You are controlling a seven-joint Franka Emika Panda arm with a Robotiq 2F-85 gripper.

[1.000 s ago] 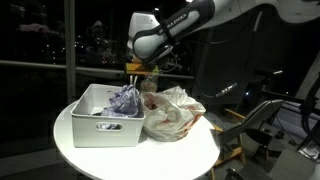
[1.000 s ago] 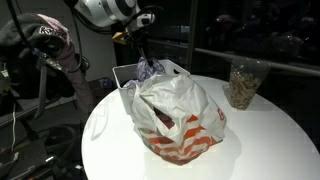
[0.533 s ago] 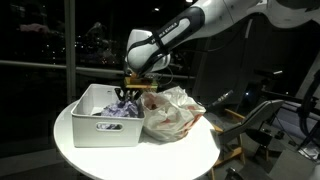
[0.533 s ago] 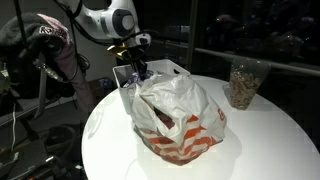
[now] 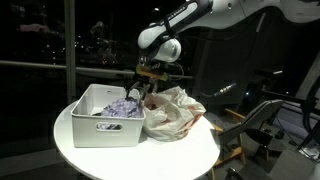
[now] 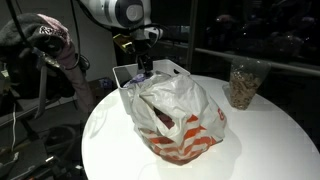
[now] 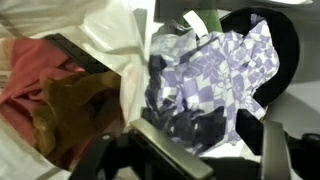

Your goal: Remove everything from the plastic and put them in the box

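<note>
Gripper (image 5: 140, 90): jaws released, empty, still low over the white box (image 5: 88, 128). Purple checked cloth (image 5: 120, 107): now deposited in the box, by the surface (image 5: 130, 160) edge. Plastic bag (image 5: 178, 115): red cloth (image 7: 35, 80) still inside, to be removed.

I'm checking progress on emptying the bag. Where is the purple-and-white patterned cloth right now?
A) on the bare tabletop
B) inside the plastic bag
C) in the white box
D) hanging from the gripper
C: in an exterior view the patterned cloth lies inside the white box, below the gripper, whose jaws stand open and apart from it.
</note>
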